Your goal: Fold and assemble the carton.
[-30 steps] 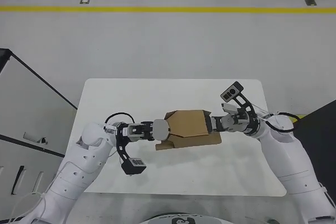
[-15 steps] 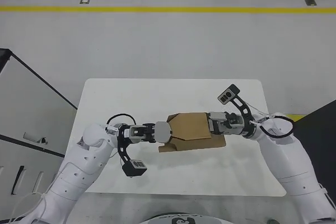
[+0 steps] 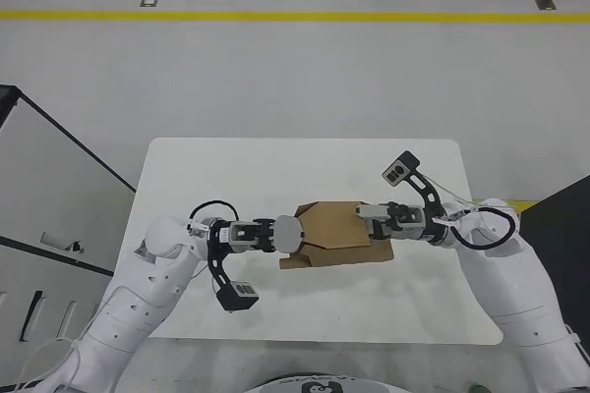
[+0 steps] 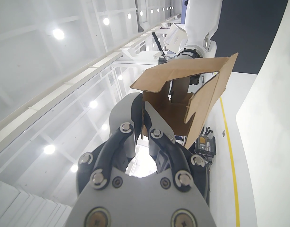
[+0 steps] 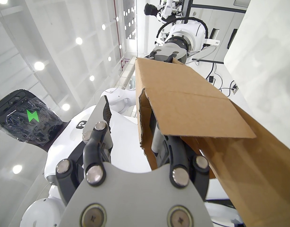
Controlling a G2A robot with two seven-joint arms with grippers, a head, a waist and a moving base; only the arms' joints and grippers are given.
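- Top view: the carton point(image 3: 339, 231) sits mid-frame above the table point(image 3: 226, 177), between the left hand point(image 3: 285, 234) and the right hand point(image 3: 372, 218).
- Left wrist view: the left hand is clenched on a carton wall edge; the flaps hang unfolded (perhaps halfway done).
- Right wrist view: the right hand is partly open, straddling a wall without gripping it.

Overall: bright, even white light in all three views.
Source: rows of round ceiling lamps point(image 4: 58, 33) overhead, which both wrist views look straight up into.
Glare: each lamp blooms into a white halo, and the pale ceiling around them is nearly washed out. The white table point(image 3: 206, 177) shows little surface detail from above.
Shadows: soft and faint. The carton point(image 4: 206, 100) is darker on its inner walls than on its lit outer faces.
Distortion: the wrist views bow ceiling beams and the table edge into curves towards the borders.
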